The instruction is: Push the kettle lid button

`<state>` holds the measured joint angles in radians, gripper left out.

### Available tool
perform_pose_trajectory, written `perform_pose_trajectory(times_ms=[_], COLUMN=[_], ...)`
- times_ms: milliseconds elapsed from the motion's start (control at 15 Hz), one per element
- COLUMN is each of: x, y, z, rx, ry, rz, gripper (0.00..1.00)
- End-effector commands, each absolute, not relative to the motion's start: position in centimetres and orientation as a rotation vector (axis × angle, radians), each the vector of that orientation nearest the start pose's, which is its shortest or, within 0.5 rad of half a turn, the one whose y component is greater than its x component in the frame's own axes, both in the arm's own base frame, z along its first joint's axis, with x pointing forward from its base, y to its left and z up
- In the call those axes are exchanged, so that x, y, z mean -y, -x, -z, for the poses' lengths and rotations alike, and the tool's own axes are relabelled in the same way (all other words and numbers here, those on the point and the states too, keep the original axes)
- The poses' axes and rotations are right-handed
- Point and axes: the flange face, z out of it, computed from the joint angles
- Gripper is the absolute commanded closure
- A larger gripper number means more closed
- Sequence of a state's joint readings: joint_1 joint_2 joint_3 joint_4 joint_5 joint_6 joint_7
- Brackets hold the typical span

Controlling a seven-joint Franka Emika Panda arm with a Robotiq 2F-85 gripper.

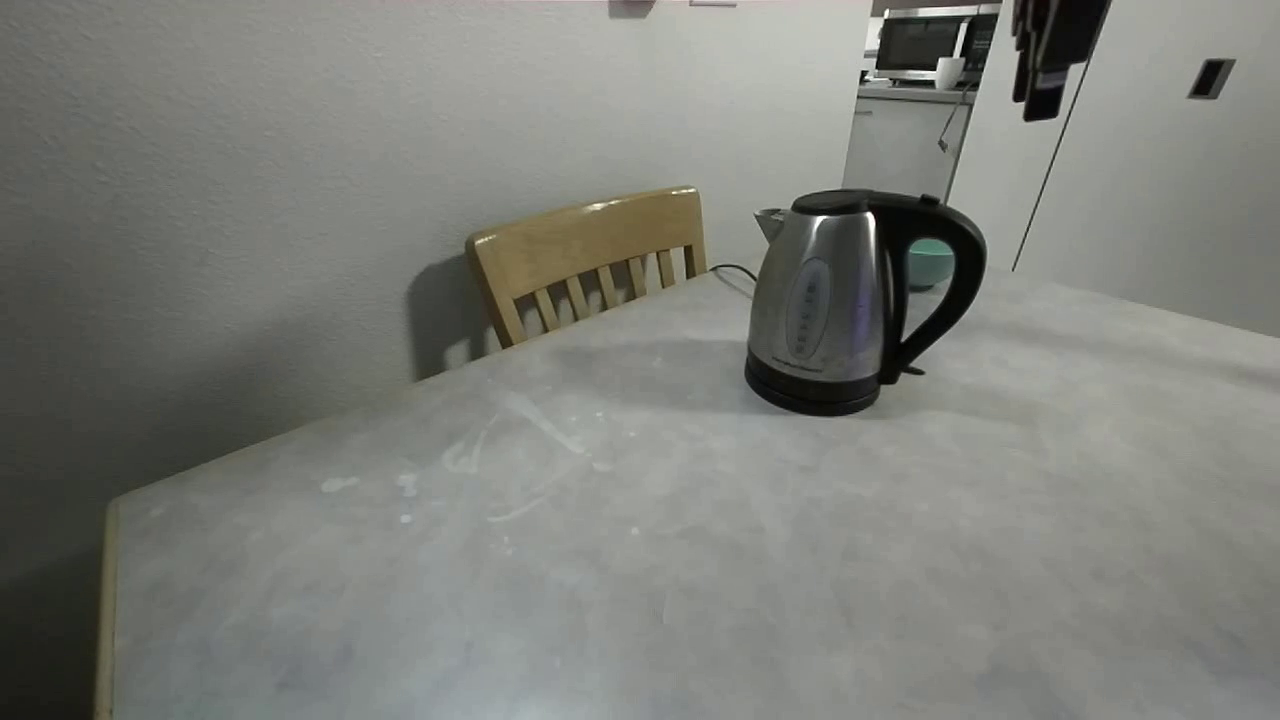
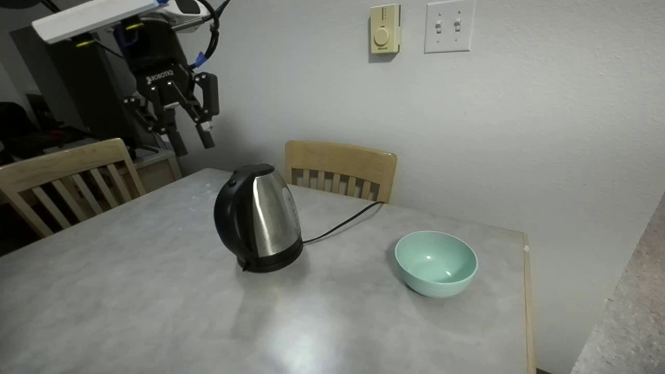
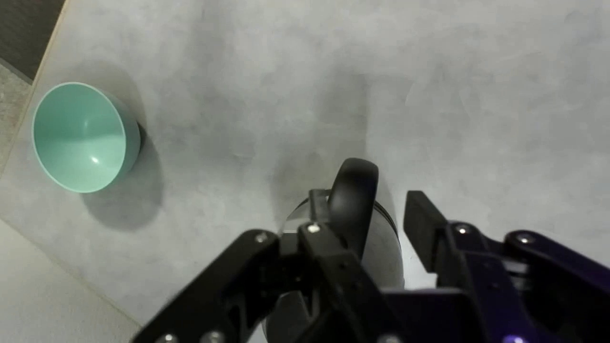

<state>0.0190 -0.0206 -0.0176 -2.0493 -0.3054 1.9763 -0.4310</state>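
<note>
Hanging above the kettle (image 2: 273, 218) and apart from it, with the gripper (image 2: 193, 141) parted at its jaws by a clear gap.

In an exterior view, can see the kettle left of centre of the frame, upright on the grey table (image 2: 130, 301), and the gripper in the upper left. In both exterior views, can see the dark lid (image 1: 830, 203) lying closed on the kettle's top, and a small button (image 1: 930, 200) on the upper bend of the black handle (image 1: 968, 265). In the wrist view, can see this handle at lower centre, through the gap between the fingers (image 3: 421, 224), and the mint-green bowl (image 3: 78, 128) at left.
</note>
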Motion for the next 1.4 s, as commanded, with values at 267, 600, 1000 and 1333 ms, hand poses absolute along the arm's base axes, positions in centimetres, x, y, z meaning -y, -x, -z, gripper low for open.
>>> perform_pose_trajectory(times_ms=[267, 600, 1000, 1333], x=[2.8, 3.6, 4.4, 5.1], y=[-57.6, -58.8, -59.1, -59.0], z=[-43.1, -42.3, -40.6, -41.1], rx=[0.879, 0.844, 0.681, 0.636], ry=[3.114, 3.119, 3.091, 3.101], rz=[-0.001, 0.164, 0.154, 0.167], gripper=[1.0, 1.0, 1.0, 1.0])
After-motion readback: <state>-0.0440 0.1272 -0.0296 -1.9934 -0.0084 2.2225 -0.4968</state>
